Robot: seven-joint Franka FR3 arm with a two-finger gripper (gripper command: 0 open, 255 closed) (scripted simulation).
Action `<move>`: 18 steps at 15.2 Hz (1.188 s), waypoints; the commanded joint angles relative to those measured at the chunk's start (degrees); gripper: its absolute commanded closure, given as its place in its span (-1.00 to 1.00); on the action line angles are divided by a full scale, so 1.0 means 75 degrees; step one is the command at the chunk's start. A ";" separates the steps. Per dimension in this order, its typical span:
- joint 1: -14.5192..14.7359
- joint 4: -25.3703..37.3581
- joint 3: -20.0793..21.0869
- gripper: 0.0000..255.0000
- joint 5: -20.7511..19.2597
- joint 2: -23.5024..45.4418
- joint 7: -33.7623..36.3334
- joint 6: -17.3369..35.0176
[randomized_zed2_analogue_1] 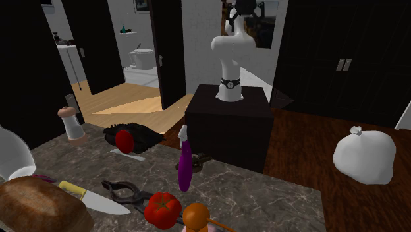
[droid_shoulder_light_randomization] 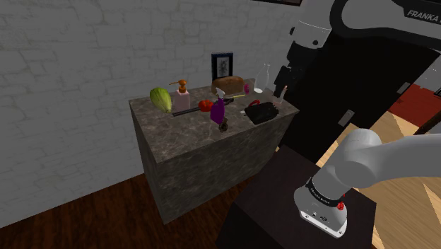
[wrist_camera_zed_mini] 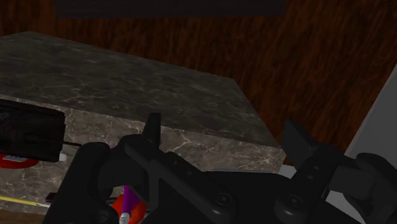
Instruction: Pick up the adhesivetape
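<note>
Hanging above the shoulder view's right end of the marble tabletop (droid_shoulder_light_randomization: 177, 141), with the end effector (wrist_camera_zed_mini: 222, 137) released: holding both black fingers (wrist_camera_zed_mini: 151, 130) well apart and clasping nothing between them.

Finding the adhesive tape (droid_shoulder_light_randomization: 225, 127), a small dark roll, lying on the tabletop near the edge facing the stand (randomized_zed2_analogue_1: 229, 125), just beside the foot of the purple spray bottle (droid_shoulder_light_randomization: 218, 109) and apart from the fingers.

Seeing that spray bottle standing upright, white-nozzled, its coloured wall hiding any contents. Noting a pump soap dispenser (droid_shoulder_light_randomization: 181, 95), orange-topped, standing toward the far side beside a green cabbage (droid_shoulder_light_randomization: 160, 99); not being able to tell its fill. Noting a clear glass flask (droid_shoulder_light_randomization: 266, 78) standing upright at the far right corner in the shoulder view, looking see-through, with a brown-capped grinder (randomized_zed2_analogue_1: 72, 124) near it.

Seeing a red tomato (randomized_zed2_analogue_1: 163, 207), a yellow-handled knife (randomized_zed2_analogue_1: 99, 200) and a black two-handled tool (randomized_zed2_analogue_1: 128, 193) lying loose on the tabletop. Seeing a bread loaf (droid_shoulder_light_randomization: 230, 85) sitting farther back, in front of a framed picture (droid_shoulder_light_randomization: 222, 65). Spotting a black bundle (randomized_zed2_analogue_1: 141, 135) carrying a red round thing (randomized_zed2_analogue_1: 124, 138) near the grinder.

Noticing, down on the wooden floor at the second exterior view's right, a white bag (randomized_zed2_analogue_1: 364, 155), knotted shut and hiding whatever is inside.
</note>
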 commanded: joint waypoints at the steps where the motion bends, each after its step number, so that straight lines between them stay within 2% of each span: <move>1: 0.0000 0.0000 0.0000 -1.00 0.0000 0.0000 0.0000 0.0000; 10: -0.0413 -0.0563 0.0177 -1.00 -0.0114 0.1835 0.0537 0.2259; 18: -0.0794 -0.0379 0.0255 -1.00 -0.0371 0.3962 0.1113 0.4069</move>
